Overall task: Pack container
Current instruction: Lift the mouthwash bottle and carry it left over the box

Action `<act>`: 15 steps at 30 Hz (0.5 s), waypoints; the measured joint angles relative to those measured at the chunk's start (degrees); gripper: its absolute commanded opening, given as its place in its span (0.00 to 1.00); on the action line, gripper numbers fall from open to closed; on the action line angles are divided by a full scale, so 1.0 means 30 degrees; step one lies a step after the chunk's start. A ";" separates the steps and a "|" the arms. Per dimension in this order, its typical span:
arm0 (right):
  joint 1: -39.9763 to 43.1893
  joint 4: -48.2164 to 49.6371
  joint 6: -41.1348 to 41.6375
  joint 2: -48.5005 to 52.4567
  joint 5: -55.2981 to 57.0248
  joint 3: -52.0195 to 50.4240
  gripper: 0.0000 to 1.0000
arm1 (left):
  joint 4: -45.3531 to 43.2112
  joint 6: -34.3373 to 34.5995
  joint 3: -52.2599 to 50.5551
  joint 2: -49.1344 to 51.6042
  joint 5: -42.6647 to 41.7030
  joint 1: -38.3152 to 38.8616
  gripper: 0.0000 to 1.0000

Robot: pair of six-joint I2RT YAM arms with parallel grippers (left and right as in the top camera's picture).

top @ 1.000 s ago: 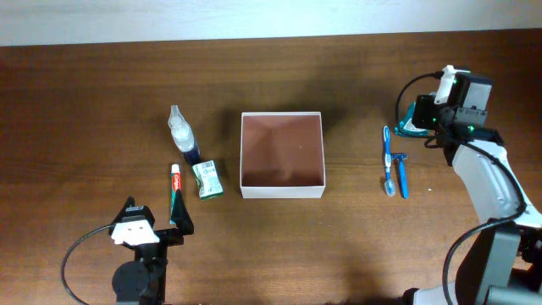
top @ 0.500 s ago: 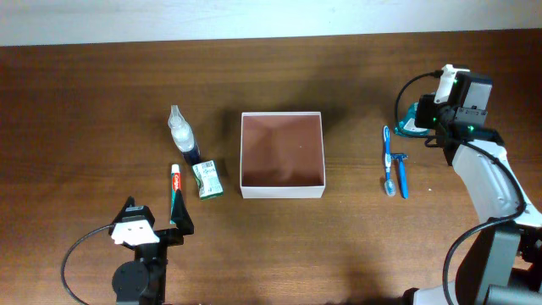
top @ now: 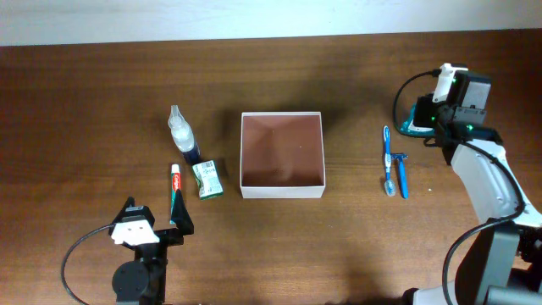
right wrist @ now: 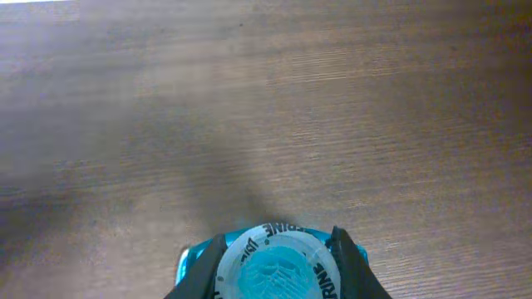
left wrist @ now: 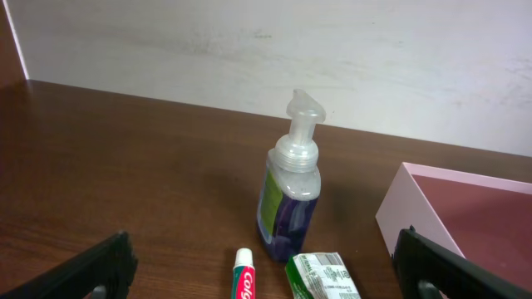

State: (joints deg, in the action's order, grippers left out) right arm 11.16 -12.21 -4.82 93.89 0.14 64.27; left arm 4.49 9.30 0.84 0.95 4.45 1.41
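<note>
The container (top: 282,192), a square white-walled box with a reddish-brown inside, sits open and empty at the table's middle; its left wall shows in the left wrist view (left wrist: 407,212). My right gripper (top: 423,116) is at the far right, shut on the cap of a teal mouthwash bottle (top: 410,128). In the right wrist view the fingers (right wrist: 278,253) press both sides of the bottle's round cap (right wrist: 275,276). My left gripper (top: 179,224) is wide open and empty near the front left, its fingers (left wrist: 266,278) spread well above the table.
A clear pump soap bottle (top: 182,135) (left wrist: 291,195), a toothpaste tube (top: 176,191) (left wrist: 242,278) and a green packet (top: 207,179) (left wrist: 324,276) lie left of the container. A blue toothbrush (top: 388,161) and blue razor (top: 401,174) lie to its right.
The right gripper and the teal bottle have shifted very slightly toward the far side of the table. The left arm has not moved.
</note>
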 measured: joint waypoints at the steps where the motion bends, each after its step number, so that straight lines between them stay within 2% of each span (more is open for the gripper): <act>1: -0.0219 -0.0131 -0.0138 -0.0022 0.0007 0.0044 0.16 | 0.0000 0.0000 0.0000 0.0000 0.0000 0.0000 0.99; 10: -0.3286 -0.1588 -0.0517 -0.1698 0.0146 0.1290 0.16 | 0.0000 0.0000 0.0000 0.0000 0.0000 0.0000 1.00; 15: -0.4736 -0.3439 0.0211 -0.2805 0.0495 0.2732 0.16 | 0.0000 0.0000 0.0000 0.0000 0.0000 0.0000 0.99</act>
State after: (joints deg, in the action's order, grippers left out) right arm -3.05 -22.52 -4.19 85.47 1.63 72.47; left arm 4.49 9.30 0.84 0.95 4.45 1.41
